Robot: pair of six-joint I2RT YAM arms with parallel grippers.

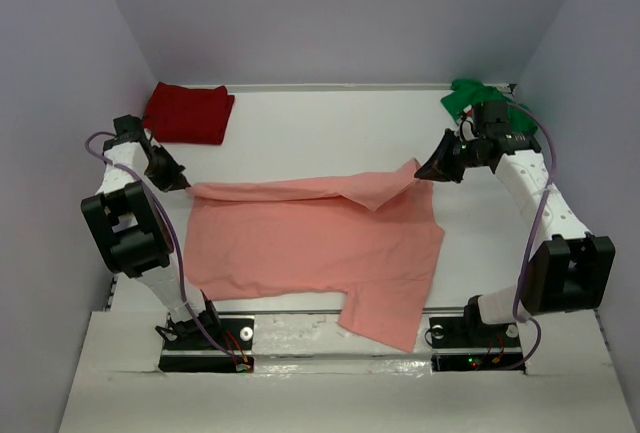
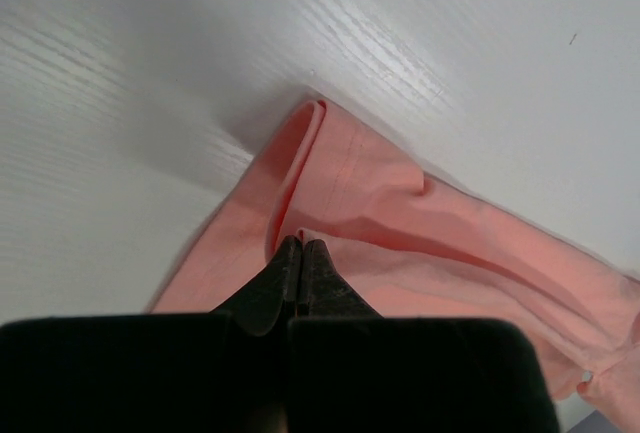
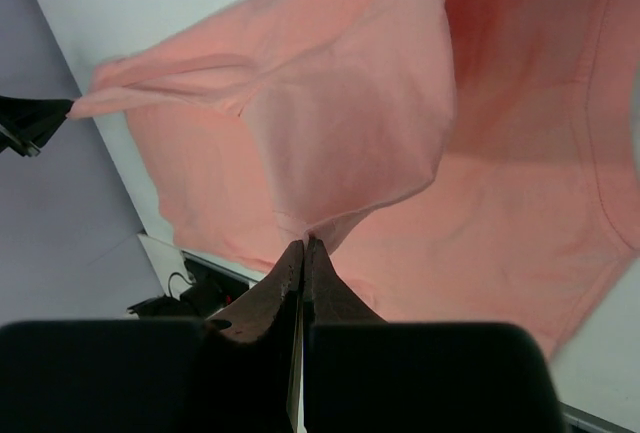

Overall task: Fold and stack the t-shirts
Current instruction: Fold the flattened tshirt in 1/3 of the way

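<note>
Salmon-pink t-shirt (image 1: 310, 243) lies spread on the table (image 1: 330, 123), its far edge raised and partly turned over toward its near hem. Dark red t-shirt (image 1: 190, 113) sits beyond its far-left corner, green t-shirt (image 1: 465, 98) beyond its far-right corner.

Step judged: first fold. To do it well, the 2 arms should carry that edge level and at equal pace, taut between them, and land it square on the near hem.

Left claw (image 1: 183, 185): clamped tight on the pink shirt's far-left corner. Right claw (image 1: 425, 169): pinched on its far-right corner.
</note>
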